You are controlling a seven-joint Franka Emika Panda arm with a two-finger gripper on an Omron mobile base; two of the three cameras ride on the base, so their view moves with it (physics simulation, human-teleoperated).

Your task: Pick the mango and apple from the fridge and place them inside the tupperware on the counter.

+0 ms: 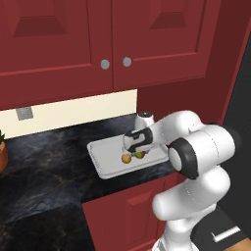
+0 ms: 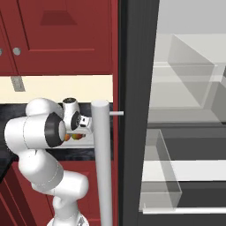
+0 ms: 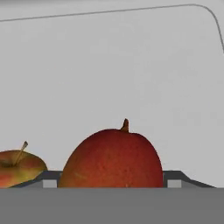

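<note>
Nearest the hand camera sits the mango (image 3: pixel 113 157), a rounded red fruit with finely speckled, matte skin and a stubby stem on top. It lies between our two dark fingers (image 3: pixel 176 180), which stand spread at either side of it; we cannot tell whether they touch its skin. Just beside it, to the left in the hand view, is the apple (image 3: pixel 19 168), smaller, yellow-red, with a thin slanted stem. Both fruits rest on the smooth, pale grey floor of the tupperware (image 1: pixel 105 166), a shallow tray with rounded corners and a low rim, standing on the black marbled surface (image 1: pixel 44 171).

We judge this to be the release of the mango. To do it well, we should open fully and lift straight up, so neither finger drags the round fruit against the apple.

The fridge (image 2: pixel 185 132) stands open, its glass shelves bare.
</note>
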